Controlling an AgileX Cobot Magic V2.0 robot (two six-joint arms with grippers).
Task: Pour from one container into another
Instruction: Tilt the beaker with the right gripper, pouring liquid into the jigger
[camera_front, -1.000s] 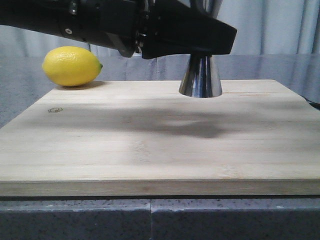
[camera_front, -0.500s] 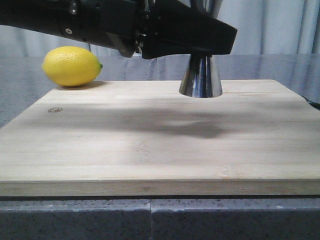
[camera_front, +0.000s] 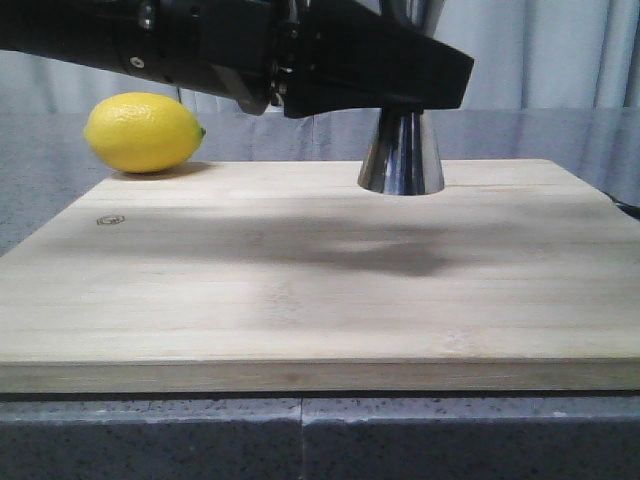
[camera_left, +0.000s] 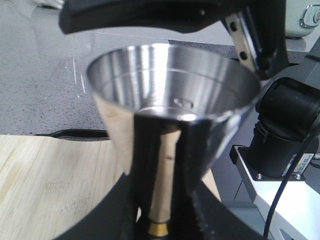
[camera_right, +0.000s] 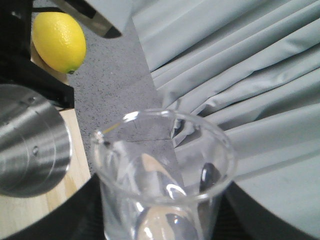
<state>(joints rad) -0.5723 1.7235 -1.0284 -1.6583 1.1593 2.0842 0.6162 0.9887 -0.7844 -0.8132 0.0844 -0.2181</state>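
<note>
Above the wooden board (camera_front: 300, 290), right of centre, one steel jigger (camera_front: 402, 152) is held upright, long axis vertical, its lower cone flaring down clear of the wood. Across the front view the left arm (camera_front: 230, 50) reaches in from the left and hides the jigger's waist and upper cone. From the left wrist view, the left fingers (camera_left: 160, 220) are closed around the jigger's narrow neck just above its brass-coloured band (camera_left: 159, 229), dark fingers pressing either side, and the open top cup faces upward.

One clear glass beaker (camera_right: 165, 175) fills the right wrist view, its open mouth toward the camera and its pouring lip on the side nearest the jigger. Dark shapes of the right fingers (camera_right: 165, 220) flank the beaker's lower body on both sides, so they appear to grip it, though the contact itself is cut off at the frame edge. The beaker's tilt cannot be told.

One yellow lemon (camera_front: 143, 132) lies on its side on the board's far left corner.
</note>
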